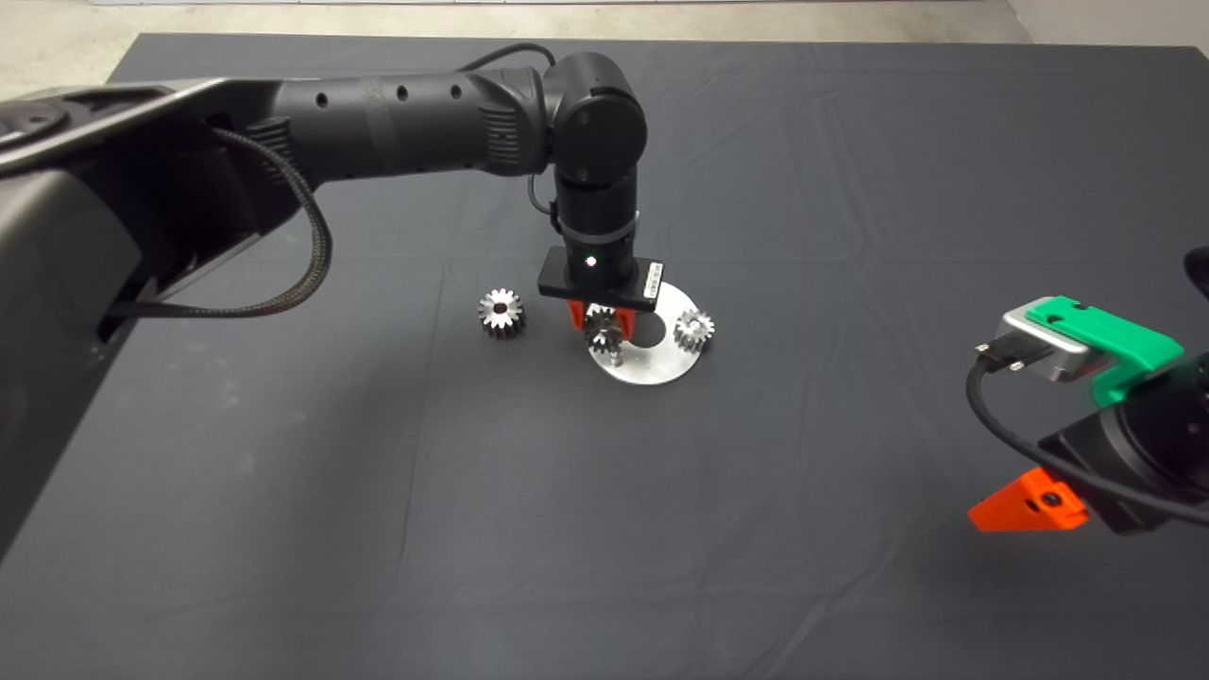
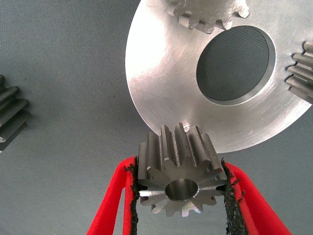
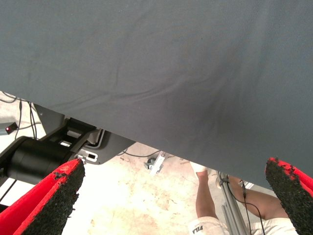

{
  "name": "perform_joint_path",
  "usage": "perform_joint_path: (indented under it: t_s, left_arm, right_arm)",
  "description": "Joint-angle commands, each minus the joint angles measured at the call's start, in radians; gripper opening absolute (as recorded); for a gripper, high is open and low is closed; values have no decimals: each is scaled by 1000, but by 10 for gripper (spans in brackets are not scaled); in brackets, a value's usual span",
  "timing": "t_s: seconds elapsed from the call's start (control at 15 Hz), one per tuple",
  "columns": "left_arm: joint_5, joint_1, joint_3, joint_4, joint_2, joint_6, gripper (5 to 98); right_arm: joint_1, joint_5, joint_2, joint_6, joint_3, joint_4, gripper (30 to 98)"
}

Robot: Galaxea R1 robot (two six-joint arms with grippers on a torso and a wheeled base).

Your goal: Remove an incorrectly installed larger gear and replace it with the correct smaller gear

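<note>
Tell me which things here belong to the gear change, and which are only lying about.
Job:
- left gripper, shut on the chunky-toothed steel gear
- round steel plate
- wider steel gear on the dark mat

Not job:
- two other steel gears on the plate
- parked right gripper
- person's leg

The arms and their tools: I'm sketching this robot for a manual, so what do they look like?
The left arm is matte black, tubular, with round holes, a ribbed section and a braided black cable looping beneath. A flat black plate bearing a white label sits above its tool. Each tool has two red fingers faced with rough black pads. The right tool is mounted on a black wrist, beside a silver camera on a green bracket with a black cable plugged in.
</note>
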Motion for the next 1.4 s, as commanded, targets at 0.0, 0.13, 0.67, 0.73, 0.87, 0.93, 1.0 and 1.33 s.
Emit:
perform_joint_path:
  t_s: [0.0, 0.13, 0.67, 0.73, 0.87, 0.93, 1.0, 1.33]
  left_arm:
    - [1, 8, 3, -36, 3, -8, 331]
    - [1, 11, 2, -36, 3, -9, 331]
    - [-20, 8, -11, -36, 5, -11, 331]
    - [-28, 6, -11, -36, 4, -11, 331]
    - [-33, 6, -11, -37, 3, -16, 330]
    - [-33, 5, -11, -37, 5, -18, 329]
    - [-36, 5, -11, -37, 5, -20, 329]
    - [-45, 3, -9, -42, 5, -26, 329]
  right_arm:
    - [13, -108, 2, 0, 5, 31, 977]
    - [13, -108, 2, 0, 5, 31, 977]
    - [13, -109, -1, 0, 5, 31, 977]
    - [13, -108, -1, 0, 5, 31, 977]
    - [13, -109, -1, 0, 5, 32, 977]
    - [12, -109, -1, 0, 5, 31, 977]
    - [13, -108, 1, 0, 5, 32, 977]
    - [13, -108, 1, 0, 5, 31, 977]
